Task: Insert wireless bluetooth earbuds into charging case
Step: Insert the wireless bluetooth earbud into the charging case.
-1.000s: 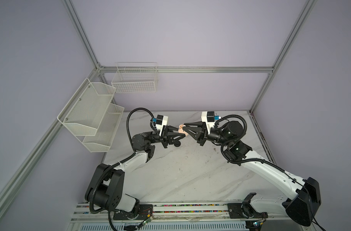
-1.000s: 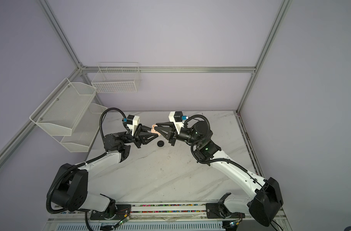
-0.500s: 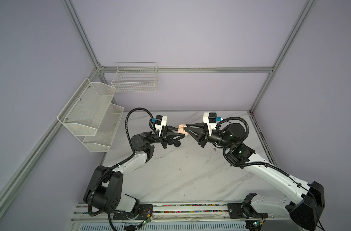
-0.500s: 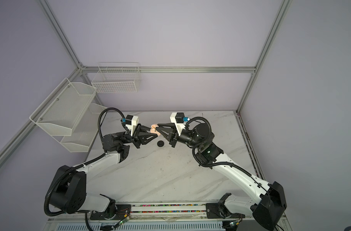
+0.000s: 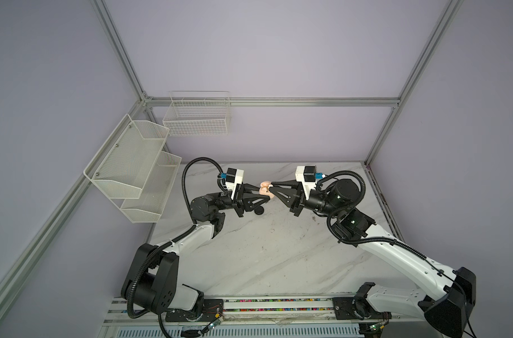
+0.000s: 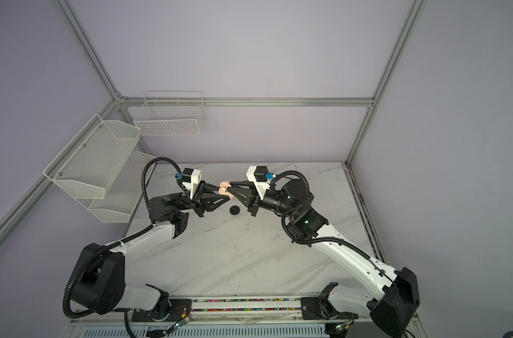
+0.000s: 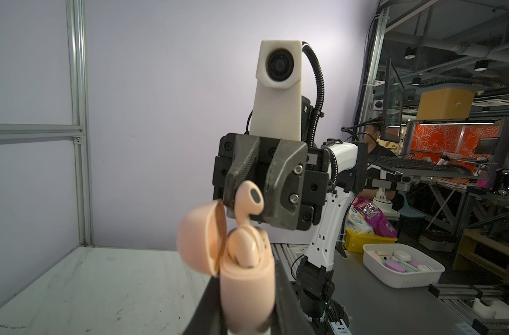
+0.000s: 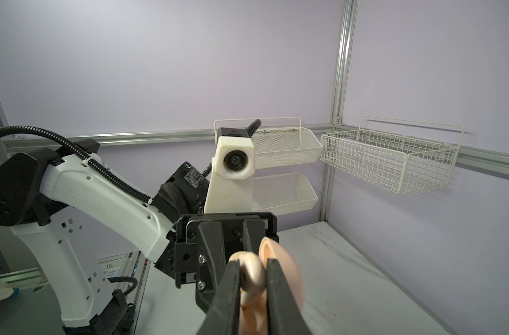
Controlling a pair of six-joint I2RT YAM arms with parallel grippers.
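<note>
My left gripper (image 7: 247, 293) is shut on the body of a pale pinkish charging case (image 7: 247, 284), held above the table with its lid (image 7: 199, 237) swung open. One pinkish earbud (image 7: 244, 246) sits in the case's mouth. Directly over the case, my right gripper (image 8: 252, 275) is shut on the head of a second pinkish earbud (image 7: 249, 200), stem pointing down at the case. In both top views the two grippers meet tip to tip at the case (image 5: 264, 190) (image 6: 223, 190), left gripper (image 5: 264, 195) and right gripper (image 5: 271, 188).
A small round black object (image 6: 235, 209) lies on the marble table (image 6: 249, 257) just below the grippers. Two mesh shelves (image 5: 132, 164) and a wire basket (image 5: 198, 117) hang on the walls at the back left. A white tray (image 7: 404, 266) of cases stands off the table.
The right arm's wrist and elbow have shifted slightly to the right and toward the front. Both grippers stay joined at the case, with the earbud still over its mouth.
</note>
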